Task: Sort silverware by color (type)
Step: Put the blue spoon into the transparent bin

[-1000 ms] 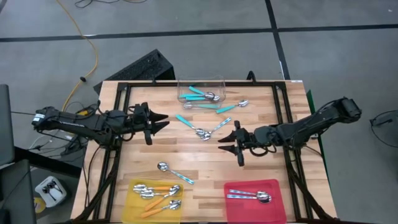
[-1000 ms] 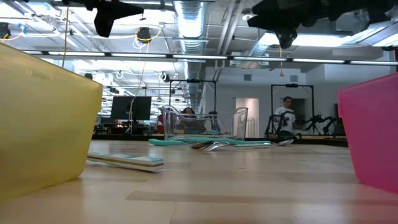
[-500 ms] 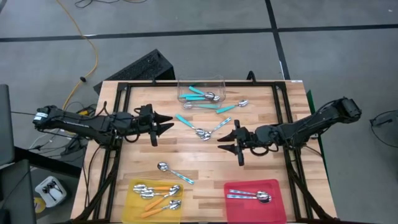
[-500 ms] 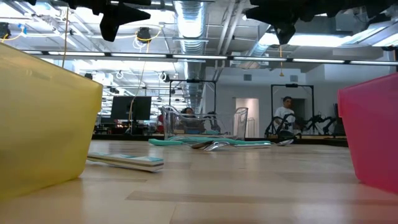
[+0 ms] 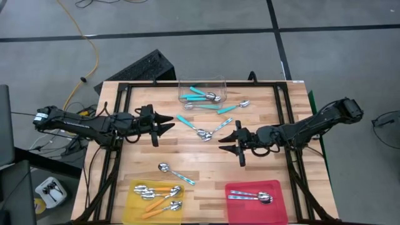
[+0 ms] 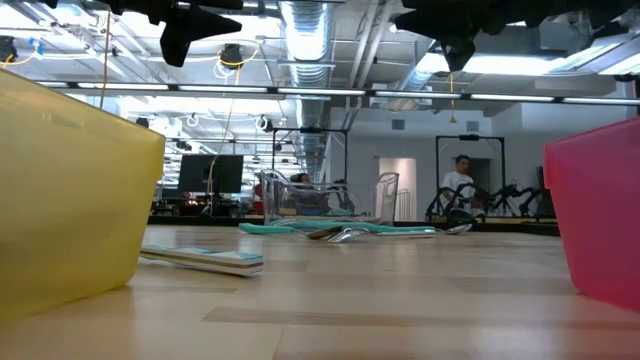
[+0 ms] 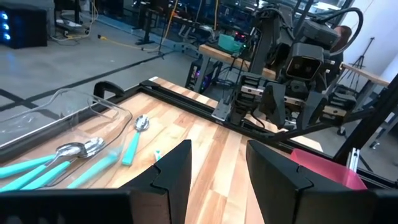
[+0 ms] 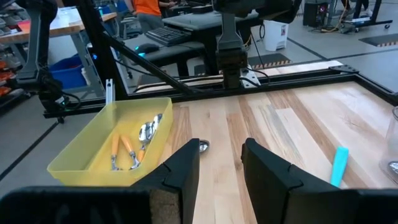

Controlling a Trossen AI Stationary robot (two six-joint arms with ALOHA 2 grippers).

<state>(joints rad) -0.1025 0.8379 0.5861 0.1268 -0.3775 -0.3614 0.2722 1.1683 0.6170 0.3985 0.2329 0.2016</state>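
Observation:
The silverware lies in groups. Teal-handled spoons sit in the clear tub (image 5: 202, 92) and loose on the wood beside it (image 5: 194, 125), and one more (image 5: 175, 174) lies nearer the front. Orange-handled spoons (image 5: 156, 190) lie in the yellow tray (image 5: 132, 206). Silver spoons (image 5: 250, 197) lie in the red tray (image 5: 275, 209). My left gripper (image 5: 170, 123) hovers open and empty left of the loose teal spoons, above the table. My right gripper (image 5: 222, 141) hovers open and empty to their right, facing the left one.
A black frame (image 5: 187, 84) runs along the table's far, left and right sides. Wood, bare but for one loose spoon, lies between the two grippers and the trays. In the left wrist view the right arm (image 7: 280, 93) stands straight ahead across the table.
My left gripper has shifted a little toward the table's right, nearer the loose teal spoons, then stopped, with its fingers the same width apart. The right gripper and all the spoons have kept still.

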